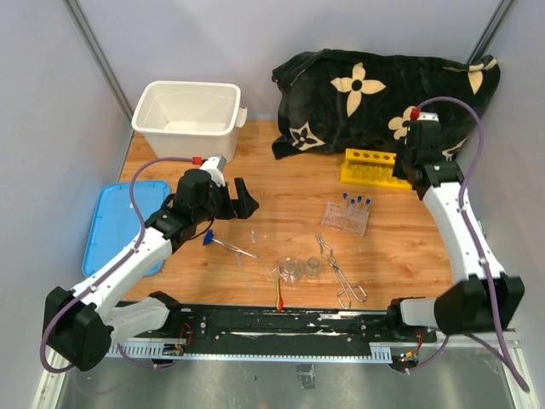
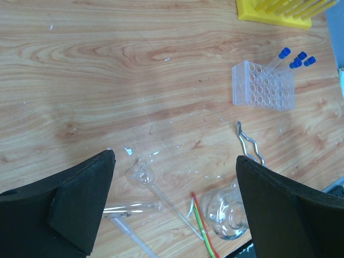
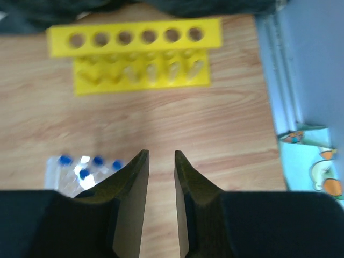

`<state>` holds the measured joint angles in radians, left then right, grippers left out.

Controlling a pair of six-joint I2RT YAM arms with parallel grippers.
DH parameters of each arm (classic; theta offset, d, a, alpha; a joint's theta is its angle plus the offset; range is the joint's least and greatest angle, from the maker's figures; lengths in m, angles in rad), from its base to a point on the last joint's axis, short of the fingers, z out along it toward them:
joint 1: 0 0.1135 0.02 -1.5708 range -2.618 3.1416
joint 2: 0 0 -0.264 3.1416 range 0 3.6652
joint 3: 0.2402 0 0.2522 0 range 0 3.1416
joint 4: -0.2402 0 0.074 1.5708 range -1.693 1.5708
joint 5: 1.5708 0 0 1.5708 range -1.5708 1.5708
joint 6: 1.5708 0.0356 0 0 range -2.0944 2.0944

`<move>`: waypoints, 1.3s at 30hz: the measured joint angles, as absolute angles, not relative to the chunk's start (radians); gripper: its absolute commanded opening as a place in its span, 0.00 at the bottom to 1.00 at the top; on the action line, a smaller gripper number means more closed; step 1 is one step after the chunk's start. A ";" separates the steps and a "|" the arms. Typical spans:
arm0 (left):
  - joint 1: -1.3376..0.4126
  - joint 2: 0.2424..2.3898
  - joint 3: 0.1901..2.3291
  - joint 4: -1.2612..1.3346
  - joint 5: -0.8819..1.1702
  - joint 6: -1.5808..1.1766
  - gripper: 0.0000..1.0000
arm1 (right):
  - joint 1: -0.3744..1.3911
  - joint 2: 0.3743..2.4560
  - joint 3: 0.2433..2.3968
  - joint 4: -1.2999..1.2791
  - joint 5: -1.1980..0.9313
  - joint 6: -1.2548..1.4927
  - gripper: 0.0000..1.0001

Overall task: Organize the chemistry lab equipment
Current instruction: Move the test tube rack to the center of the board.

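- Yellow holed tube rack point(image 1: 369, 167) stands at the back right of the wooden table point(image 1: 281, 170), its far side at the black flowered cloth point(image 1: 375, 94).
- Clear plastic rack point(image 1: 345, 217), holding blue-capped clear tubes point(image 1: 356, 201), sits nearer, apart from the yellow rack.
- Small glass beakers point(image 1: 300, 269), metal tongs point(image 1: 339, 271) and red-tipped stick point(image 1: 278, 294) lie near the front edge.
- Left gripper point(image 2: 174, 158) hovers above the table; fingers wide apart, empty.
- Right gripper point(image 3: 160, 156) hangs near the yellow rack; fingers narrowly apart, gripping nothing.

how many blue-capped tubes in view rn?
4. The blue-capped tubes all stand in the clear plastic rack, bunched along its edge nearest the yellow rack. None show elsewhere, though the black cloth could hide more.
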<state>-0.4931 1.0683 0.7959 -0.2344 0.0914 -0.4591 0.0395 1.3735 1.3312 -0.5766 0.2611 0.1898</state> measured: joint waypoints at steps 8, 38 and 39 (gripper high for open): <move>-0.493 1.217 0.862 -0.170 0.159 -0.489 0.80 | 0.130 1.014 0.947 -0.640 0.151 0.297 0.14; -0.494 1.196 0.950 -0.256 0.080 -0.455 0.93 | 0.489 1.740 1.176 -0.409 -0.013 0.320 0.16; -0.494 1.196 0.950 -0.262 0.079 -0.452 0.93 | 0.489 1.744 1.178 -0.409 -0.015 0.318 0.16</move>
<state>-0.4942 1.1957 0.9501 -0.2615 0.0788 -0.4519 0.4889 1.7439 1.1778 -0.4091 -0.0147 0.3180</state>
